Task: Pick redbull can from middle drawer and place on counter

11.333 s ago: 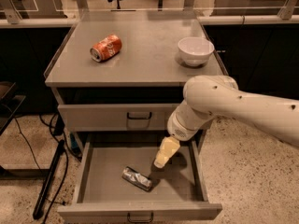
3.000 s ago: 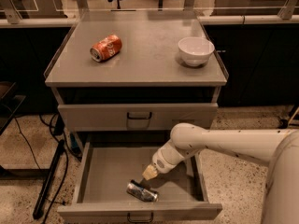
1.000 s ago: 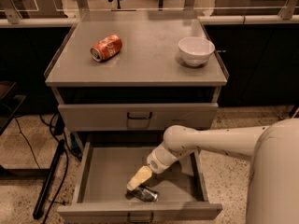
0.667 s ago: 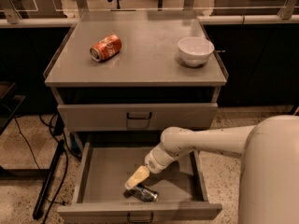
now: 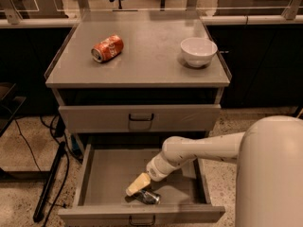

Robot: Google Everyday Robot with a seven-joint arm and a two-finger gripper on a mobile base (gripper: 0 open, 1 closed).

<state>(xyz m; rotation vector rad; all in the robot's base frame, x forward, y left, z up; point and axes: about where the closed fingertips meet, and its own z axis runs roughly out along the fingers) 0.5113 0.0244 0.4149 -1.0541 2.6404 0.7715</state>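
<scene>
Camera view: gripper (image 5: 135, 187) over half-hidden redbull can (image 5: 148, 197)

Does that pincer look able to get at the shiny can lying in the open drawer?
Probably yes: the middle drawer stands open, and the pincer is right at the redbull can, with nothing between them.

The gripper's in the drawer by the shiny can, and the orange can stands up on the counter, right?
No: the camera view shows the orange can on its side on the counter. The gripper is in the drawer by the shiny can.
</scene>
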